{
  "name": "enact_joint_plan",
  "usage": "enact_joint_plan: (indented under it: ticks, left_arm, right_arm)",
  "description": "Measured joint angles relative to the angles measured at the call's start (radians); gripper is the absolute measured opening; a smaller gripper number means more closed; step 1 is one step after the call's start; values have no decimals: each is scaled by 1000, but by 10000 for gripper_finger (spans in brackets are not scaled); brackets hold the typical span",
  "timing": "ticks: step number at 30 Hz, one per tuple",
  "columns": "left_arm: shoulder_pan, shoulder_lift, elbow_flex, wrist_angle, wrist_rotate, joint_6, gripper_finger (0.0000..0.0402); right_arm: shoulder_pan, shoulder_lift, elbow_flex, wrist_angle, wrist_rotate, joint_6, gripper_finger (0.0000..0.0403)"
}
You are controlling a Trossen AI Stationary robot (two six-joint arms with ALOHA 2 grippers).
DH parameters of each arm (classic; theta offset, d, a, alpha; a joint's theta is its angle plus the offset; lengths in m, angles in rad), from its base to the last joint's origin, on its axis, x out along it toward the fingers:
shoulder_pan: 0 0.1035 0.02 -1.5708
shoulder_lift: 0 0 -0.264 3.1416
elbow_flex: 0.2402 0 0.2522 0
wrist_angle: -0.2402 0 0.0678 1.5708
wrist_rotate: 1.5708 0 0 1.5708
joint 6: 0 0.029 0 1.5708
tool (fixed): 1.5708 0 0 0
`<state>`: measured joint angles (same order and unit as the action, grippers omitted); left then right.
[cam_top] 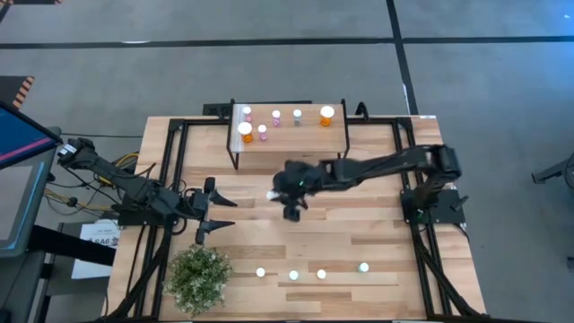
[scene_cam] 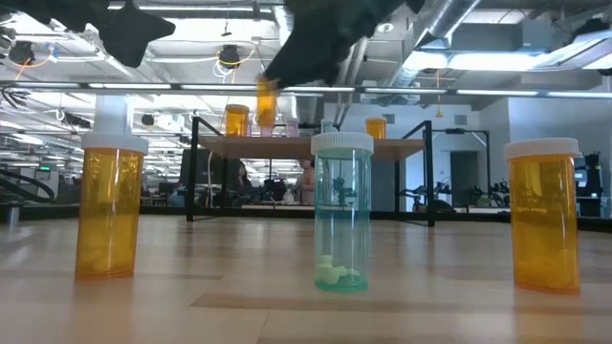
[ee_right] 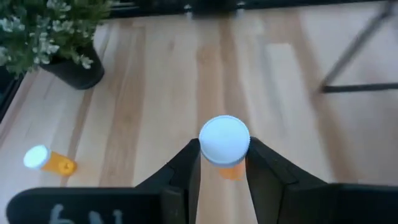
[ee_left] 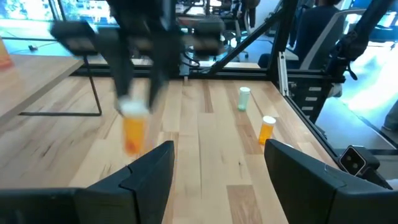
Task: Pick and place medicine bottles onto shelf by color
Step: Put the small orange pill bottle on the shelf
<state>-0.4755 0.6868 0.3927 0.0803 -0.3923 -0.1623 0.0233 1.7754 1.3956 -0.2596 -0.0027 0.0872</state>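
Observation:
My right gripper hangs over the table's middle, in front of the shelf, shut on an orange white-capped bottle. The low view shows that bottle high above the table. My left gripper waits open at the table's left. On the shelf stand two larger orange bottles, pink ones and a teal one. Several bottles stand upright along the near edge, among them a teal one and orange ones. My right gripper pinches the orange bottle between its two fingers, which sit on opposite sides of the body just under the white cap. The fingers come from above, at a slant about halfway between straight down and level. The bottle hangs upright below them, lifted clear of the table.
A potted plant stands at the table's near left corner, close to the row of bottles. The shelf's thin black legs stand on the far half. Bare wood lies between the shelf and the near row.

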Motion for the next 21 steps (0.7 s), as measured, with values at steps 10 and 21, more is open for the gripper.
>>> enact_joint_plan:
  ticks: [10,21]
  left_arm:
    - [0,0,0,-1,1,-6,238]
    - [0,0,0,25,0,1,238]
  right_arm:
    - [-153,-298,-179,-18,47,-10,123]
    - [-449,-442,-296,-41,33,13,124]
